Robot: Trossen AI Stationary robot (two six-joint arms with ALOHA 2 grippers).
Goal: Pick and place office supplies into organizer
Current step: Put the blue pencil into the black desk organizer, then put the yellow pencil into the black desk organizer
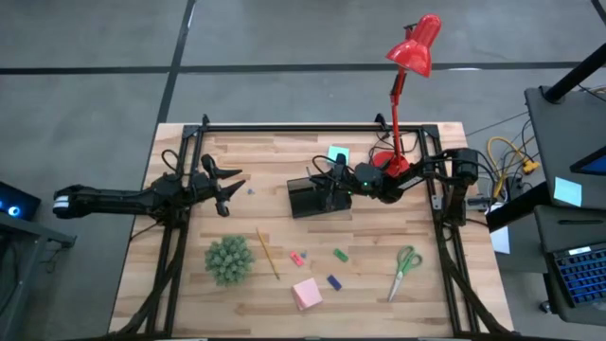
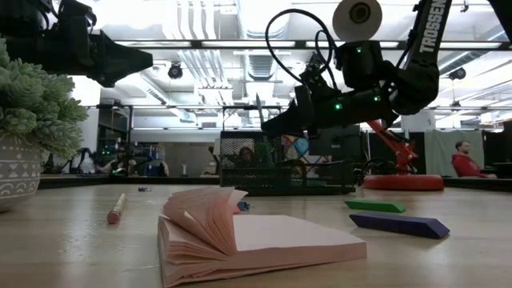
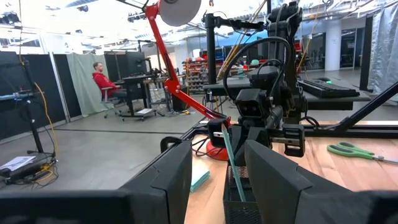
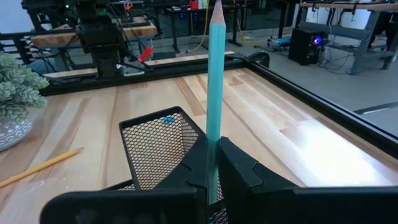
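The black mesh organizer (image 1: 311, 200) stands at the table's middle. My right gripper (image 1: 331, 180) hovers just above it, shut on the thin teal pencil (image 4: 214, 74). The pencil also shows in the left wrist view (image 3: 231, 163), its lower end down at the organizer's mesh (image 3: 239, 208). My left gripper (image 1: 230, 185) waits open and empty, left of the organizer. On the near half of the table lie a yellow pencil (image 1: 268, 253), pink (image 1: 297, 258), green (image 1: 340, 254) and blue (image 1: 333, 281) erasers, a pink pad (image 1: 306, 294) and green-handled scissors (image 1: 405, 270). A teal pad (image 1: 338, 154) lies behind the organizer. My right gripper pinches the teal pencil between its two fingers, on the shaft (image 4: 213, 152) well back from its pointed end (image 4: 217, 7). The pencil runs across the fingers and sticks out above and below them. It slants steeply down, its lower end (image 3: 238, 194) at the organizer's mesh.
A green spiky plant (image 1: 229, 259) in a pot stands at the near left. A red desk lamp (image 1: 409, 57) has its base (image 1: 386, 159) at the far right, close behind my right arm. A black frame (image 1: 312, 128) borders the table. People sit in the room beyond.
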